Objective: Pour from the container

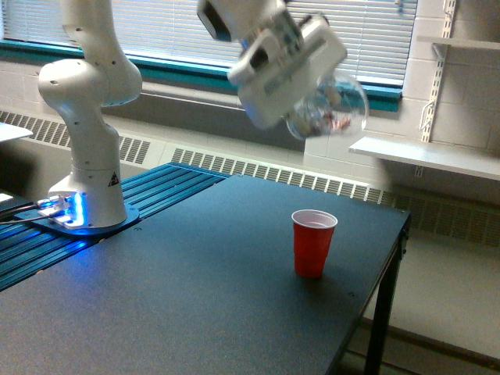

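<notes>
High above the table [195, 266], at about 12 o'clock from the red cup [313, 242], the gripper [316, 98] holds the clear cup [328, 113] in the air. Its fingers are closed on the cup, one of them seen through the clear wall, though the picture is a little blurred there. The clear cup is tipped over strongly: its long axis lies close to level, and its wide mouth points to about 3 o'clock, toward the exterior view's right and slightly up. Small pink and white pieces [334, 121] lie inside it, gathered on the lower side of the wall. The red cup stands upright on the dark table, near the edge on the exterior view's right, well below the clear cup and apart from it. Its mouth opens upward and the inside is white. At about 9 o'clock from the red cup, far across the table, stands the white base of the arm [86, 180] with blue lights at its foot.
</notes>
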{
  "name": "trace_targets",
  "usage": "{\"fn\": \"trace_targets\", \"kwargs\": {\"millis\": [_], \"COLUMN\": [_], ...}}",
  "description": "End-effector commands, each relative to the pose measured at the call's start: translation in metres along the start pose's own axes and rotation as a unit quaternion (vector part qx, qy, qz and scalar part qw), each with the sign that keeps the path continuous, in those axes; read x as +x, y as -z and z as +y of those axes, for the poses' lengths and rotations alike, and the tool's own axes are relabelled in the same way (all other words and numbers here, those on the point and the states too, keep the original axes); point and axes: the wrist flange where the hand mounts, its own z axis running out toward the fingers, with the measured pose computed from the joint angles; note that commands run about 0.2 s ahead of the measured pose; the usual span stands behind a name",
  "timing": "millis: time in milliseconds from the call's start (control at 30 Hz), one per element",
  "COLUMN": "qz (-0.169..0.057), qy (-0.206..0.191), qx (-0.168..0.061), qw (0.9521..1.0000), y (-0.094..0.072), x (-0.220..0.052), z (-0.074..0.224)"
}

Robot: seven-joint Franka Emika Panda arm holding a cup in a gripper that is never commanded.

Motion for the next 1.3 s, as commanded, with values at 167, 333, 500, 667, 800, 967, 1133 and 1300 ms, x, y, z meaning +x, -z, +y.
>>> {"fn": "trace_targets", "kwargs": {"millis": [167,333,500,667,800,967,1133,1300], "qz": [-0.060,-0.084,-0.108,-0.134,-0.150,-0.160,-0.164,-0.165], "qy": [0.010,-0.023,-0.052,-0.080,-0.088,-0.102,-0.118,-0.136], "qx": [0.000,0.006,0.009,0.007,0.004,0.003,0.007,0.016], "qw": [0.9981,0.9962,0.9927,0.9878,0.9847,0.9818,0.9794,0.9767], "y": [-0.063,-0.084,-0.103,-0.122,-0.133,-0.142,-0.145,-0.143], "x": [-0.061,-0.085,-0.110,-0.133,-0.149,-0.162,-0.170,-0.172], "z": [0.020,0.030,0.041,0.056,0.065,0.077,0.089,0.098]}}
